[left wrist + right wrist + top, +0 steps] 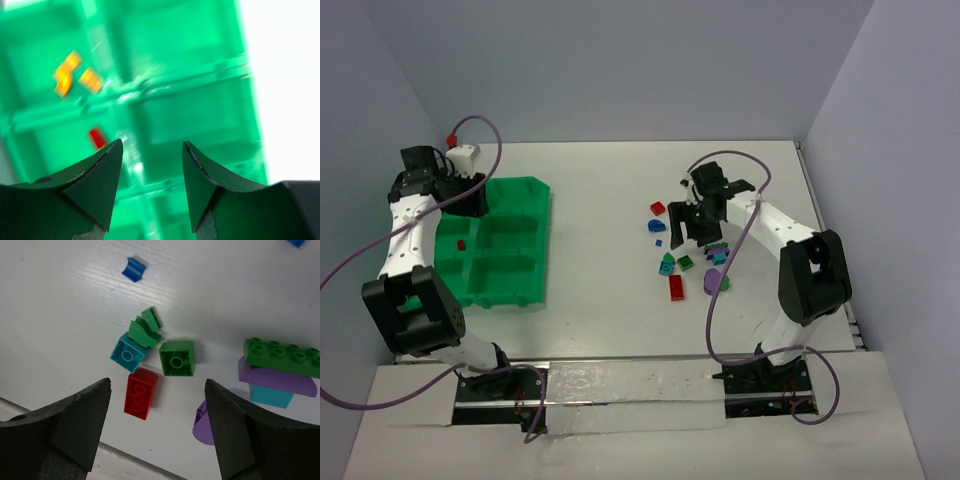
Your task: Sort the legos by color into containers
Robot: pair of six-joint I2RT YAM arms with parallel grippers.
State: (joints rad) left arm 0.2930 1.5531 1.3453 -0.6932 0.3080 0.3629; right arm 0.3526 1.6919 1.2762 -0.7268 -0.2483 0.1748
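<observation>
The green tray of containers (546,240) lies at the left, and my left gripper (470,196) hovers open over its far left part. In the left wrist view the blurred tray (200,115) holds two orange legos (66,75) in one bin and a red lego (97,138) in another, with nothing between the fingers. My right gripper (704,226) hangs open over the loose legos at the right. Below it lie a red brick (141,393), a green brick (176,358), a teal brick (129,353), a purple piece (204,424) and a green plate (282,356) stacked on purple and teal.
More loose legos lie on the white table: a small blue piece (134,269), a red one (658,208) and a blue one (656,225). A white box with a red knob (462,152) is mounted on my left gripper. Grey walls close in the table on three sides.
</observation>
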